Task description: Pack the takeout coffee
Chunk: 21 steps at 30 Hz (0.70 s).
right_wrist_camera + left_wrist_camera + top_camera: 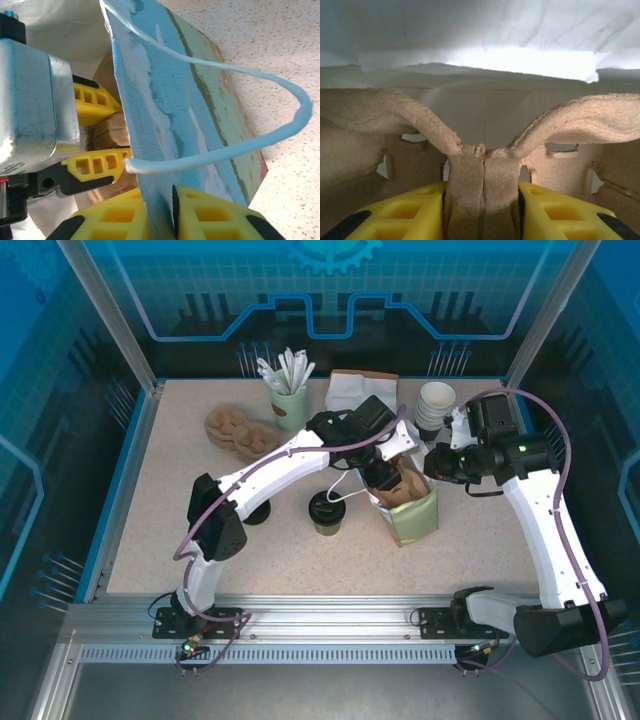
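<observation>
Left claw (482,212) clenched on pulp carrier (385,115) ridge; right claw (172,212) pinches bag (165,100) wall. Takeout coffee (325,511), base-side of left claw: light, soft-walled, probably full. Grip mid-wall, gently.

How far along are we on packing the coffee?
Done: the cup carrier is inside the paper bag. In hand: the left tool clamps the carrier's centre ridge while the right tool pinches the bag wall. Left: the takeout coffee stands on the table beside the bag, not yet packed.
</observation>
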{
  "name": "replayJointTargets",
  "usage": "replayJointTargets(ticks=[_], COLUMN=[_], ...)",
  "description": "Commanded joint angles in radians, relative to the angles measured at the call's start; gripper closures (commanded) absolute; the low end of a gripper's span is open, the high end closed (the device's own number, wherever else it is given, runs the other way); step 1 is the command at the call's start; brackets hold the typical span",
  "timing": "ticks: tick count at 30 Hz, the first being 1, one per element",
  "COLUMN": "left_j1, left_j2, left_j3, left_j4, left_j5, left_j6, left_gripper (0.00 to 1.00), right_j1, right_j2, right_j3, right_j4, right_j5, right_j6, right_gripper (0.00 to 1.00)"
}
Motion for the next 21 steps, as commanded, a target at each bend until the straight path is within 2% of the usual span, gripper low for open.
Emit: replayJointTargets(ticks=[1, 8, 14, 21], left_j1=[-0.015, -0.031, -0.058, -0.072], left_j2=[0.021, 0.037, 0.099, 0.122], left_j3=[0.037, 0.046, 0.127, 0.156], left_j4=[0.004, -0.016, -0.115, -0.139], left_j5=[-0.006, -0.024, -0.097, -0.101], left_j6=[-0.001, 0.032, 0.074, 0.085], left_gripper=[0.61, 0.61, 0.62, 0.61], right_j1=[-0.01, -0.002, 0.014, 0.028], right_j2=[-0.009, -0.035, -0.056, -0.062], right_j3=[-0.01, -0.016, -0.026, -0.042], right_j4=[0.002, 0.012, 0.035, 0.047], right_j5=[0.061, 0.106, 0.091, 0.087], right_j6=[-0.001, 0.017, 0.034, 0.045], right_gripper=[0.86, 0.9, 0.91, 0.91])
